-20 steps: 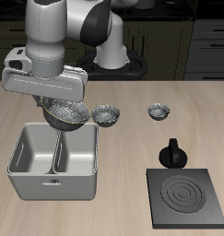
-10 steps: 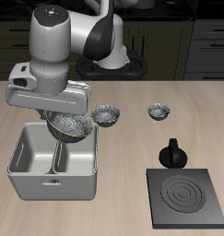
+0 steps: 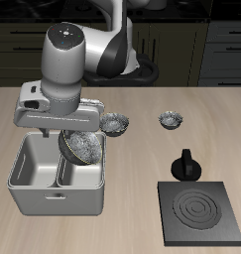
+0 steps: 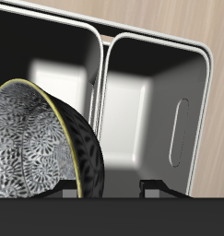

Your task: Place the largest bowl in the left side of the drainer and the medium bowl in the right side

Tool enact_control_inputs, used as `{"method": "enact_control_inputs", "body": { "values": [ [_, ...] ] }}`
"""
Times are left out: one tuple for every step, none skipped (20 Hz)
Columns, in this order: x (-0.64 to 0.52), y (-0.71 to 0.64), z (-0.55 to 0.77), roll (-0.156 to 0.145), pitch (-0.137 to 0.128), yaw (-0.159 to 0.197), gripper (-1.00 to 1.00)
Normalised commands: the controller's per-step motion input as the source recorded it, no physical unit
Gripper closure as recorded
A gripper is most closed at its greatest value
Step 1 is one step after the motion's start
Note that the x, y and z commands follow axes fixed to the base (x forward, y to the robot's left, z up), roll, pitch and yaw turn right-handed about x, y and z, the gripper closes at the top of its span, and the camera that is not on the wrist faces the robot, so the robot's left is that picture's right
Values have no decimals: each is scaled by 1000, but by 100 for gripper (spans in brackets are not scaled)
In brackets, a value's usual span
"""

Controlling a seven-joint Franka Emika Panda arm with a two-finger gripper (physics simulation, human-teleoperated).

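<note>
My gripper (image 3: 74,135) is open, letting go of the largest bowl (image 3: 84,148), a grey-silver speckled bowl. It is tilted on edge just above the drainer (image 3: 57,202), over the compartment nearer the other bowls. In the wrist view the bowl (image 4: 38,138) is before the two deep compartments of the drainer (image 4: 103,57). The fingertips (image 4: 156,188) show dark at the frame's edge. The medium bowl (image 3: 114,123) sits on the table just behind the drainer.
The smallest bowl (image 3: 172,120) sits farther along the table from the medium bowl. A black knobbed object (image 3: 184,165) stands behind the black square stove plate (image 3: 199,213) near the table's front edge.
My gripper has moved forward and down with the largest bowl, from behind the drainer's back rim to over its compartment. The bowl has tilted more onto its edge.
</note>
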Motion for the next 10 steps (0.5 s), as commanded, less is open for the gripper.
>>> {"method": "enact_control_inputs", "body": {
  "values": [
    [-242, 177, -199, 58, 58, -37, -100],
    [-261, 325, -43, 61, -54, 176, -100],
    [-647, 533, 11, 130, -9, 17, -100],
    [-290, 311, 80, 95, -66, 110, -100],
    [-829, 833, 154, 198, -45, 139, -100],
    [-237, 127, 191, -7, -57, 23, -100],
    [60, -65, -10, 0, 0, 0, -100],
    [-837, 465, 488, 100, -68, -29, -100],
    [-374, 203, 383, 39, -129, 30, -100],
    [-159, 61, 307, 25, -32, -10, -100]
  ]
}}
